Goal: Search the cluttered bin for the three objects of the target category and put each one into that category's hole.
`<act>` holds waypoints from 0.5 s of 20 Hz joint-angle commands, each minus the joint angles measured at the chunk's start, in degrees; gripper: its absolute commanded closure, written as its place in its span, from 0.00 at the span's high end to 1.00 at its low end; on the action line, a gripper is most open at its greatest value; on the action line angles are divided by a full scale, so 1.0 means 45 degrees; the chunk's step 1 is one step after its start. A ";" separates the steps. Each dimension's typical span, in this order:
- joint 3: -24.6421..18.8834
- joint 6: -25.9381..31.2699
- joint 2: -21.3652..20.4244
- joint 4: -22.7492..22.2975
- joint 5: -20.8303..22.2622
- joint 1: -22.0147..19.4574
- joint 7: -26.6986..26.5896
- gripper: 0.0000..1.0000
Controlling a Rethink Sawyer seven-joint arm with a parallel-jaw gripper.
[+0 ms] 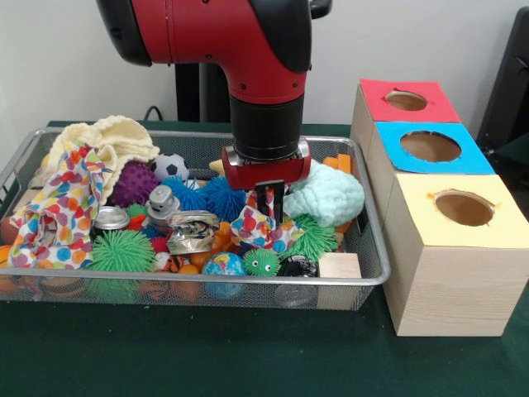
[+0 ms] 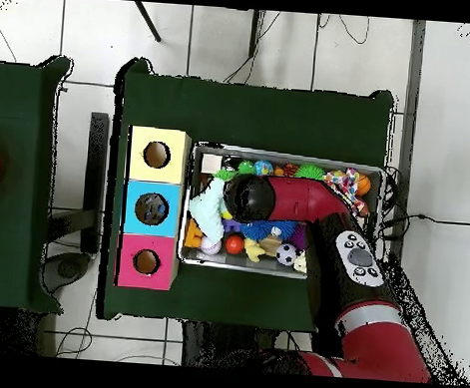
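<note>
Facing you, a dark green table [image 1: 165, 356] holds the bin [image 1: 207, 283]; the gripper [image 1: 266, 217] pinches a dotted cloth [image 1: 258, 230].

Green spiky ball [image 1: 122, 251] sits lower left, purple spiky ball [image 1: 133, 183] behind it, blue ones [image 1: 221, 197] at centre. A small soccer ball [image 1: 171, 167] peeks up top; globe ball [image 1: 223, 265] and wooden block [image 1: 340, 265] front. Red-topped box [image 1: 407, 100] and blue-topped box [image 1: 430, 147] line up upper right on the green surface [image 1: 207, 347].

My robot arm [image 1: 248, 41] has glossy red rounded shells with black joint sections. A black cylindrical wrist ends in a red block carrying the dark end effector [image 1: 266, 203]. From overhead, I see a grey oval button panel [image 2: 359, 258].
</note>
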State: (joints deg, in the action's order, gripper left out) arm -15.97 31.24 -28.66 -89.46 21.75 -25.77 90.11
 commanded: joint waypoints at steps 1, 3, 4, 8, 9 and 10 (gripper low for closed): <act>0.0140 -0.0759 0.0427 -0.0223 0.0763 0.0116 0.0647 0.00; 0.0155 -0.0845 0.0419 -0.0309 0.0778 0.0096 0.0684 0.00; 0.0179 -0.0908 0.0406 -0.0366 0.0801 0.0096 0.0715 0.00; 0.0002 -0.0981 0.0319 -0.0470 0.0646 -0.0033 0.0721 0.00; -0.0007 -0.0899 0.0226 -0.0554 0.0585 -0.0051 0.0737 0.00; 0.0006 -0.0782 -0.0178 -0.0758 0.0568 -0.0026 0.0715 0.00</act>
State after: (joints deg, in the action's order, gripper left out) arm -15.91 31.13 -29.00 -89.73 21.76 -25.77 90.11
